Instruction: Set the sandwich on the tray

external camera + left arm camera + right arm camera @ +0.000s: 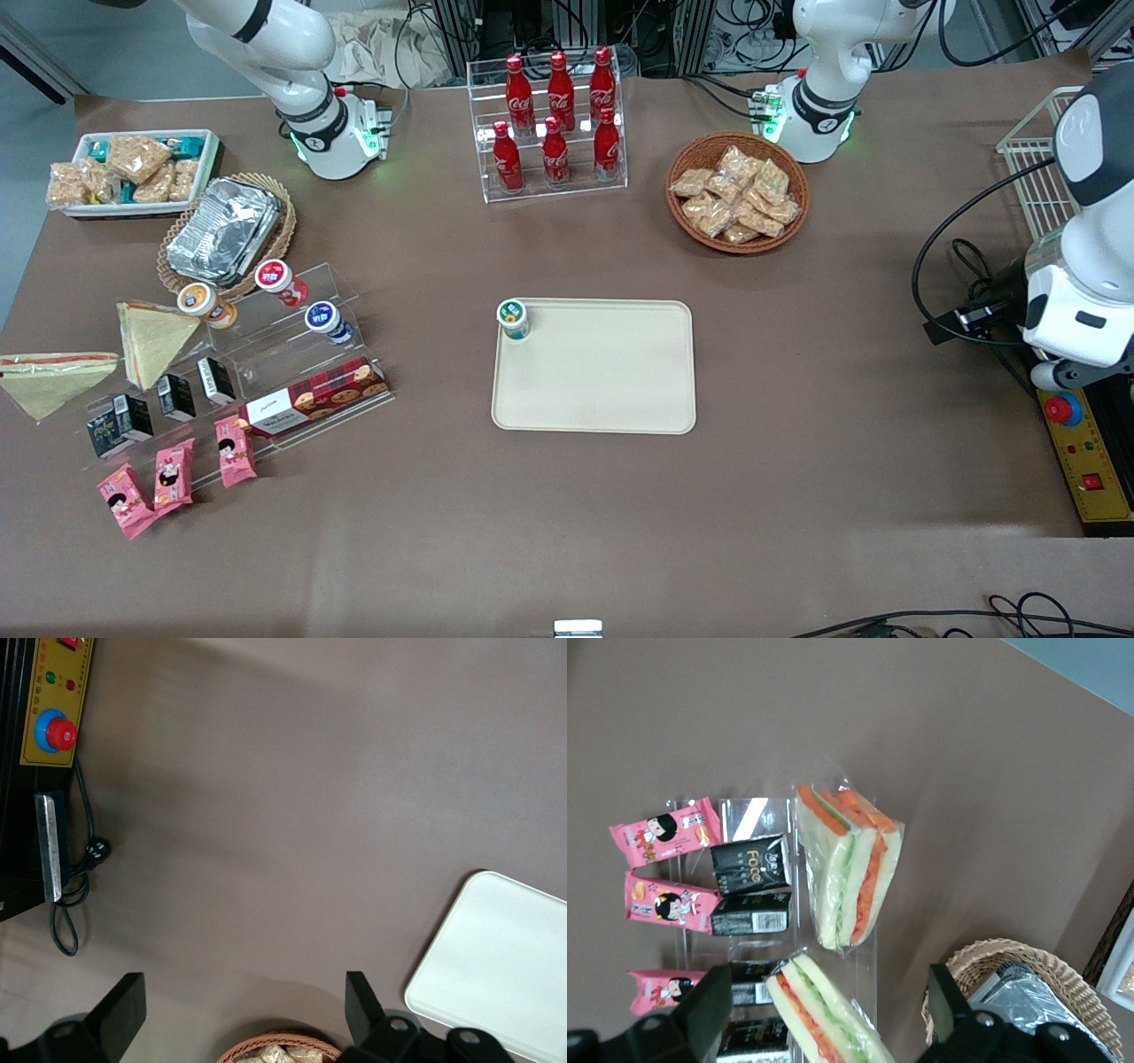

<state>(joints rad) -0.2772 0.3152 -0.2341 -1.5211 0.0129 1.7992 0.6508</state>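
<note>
The sandwich (55, 370) (849, 870), a clear-wrapped wedge with a red-orange and green filling stripe, lies on the table at the working arm's end. A second similar wedge (152, 338) (824, 1019) stands beside it on a clear rack. My gripper (828, 990) hangs open well above this second wedge, which shows between its fingers untouched. The gripper is out of the front view. The cream tray (611, 390) (505, 974) lies flat at the table's middle, with a small cup (513, 319) on one corner.
Black cartons (749, 873) and pink packets (664, 831) sit on the clear rack (292, 354) near the wedges. A wicker basket with a foil pack (226, 232) (1028, 992) stands close by. A cola bottle rack (554, 124) and a snack basket (737, 191) stand farther from the front camera.
</note>
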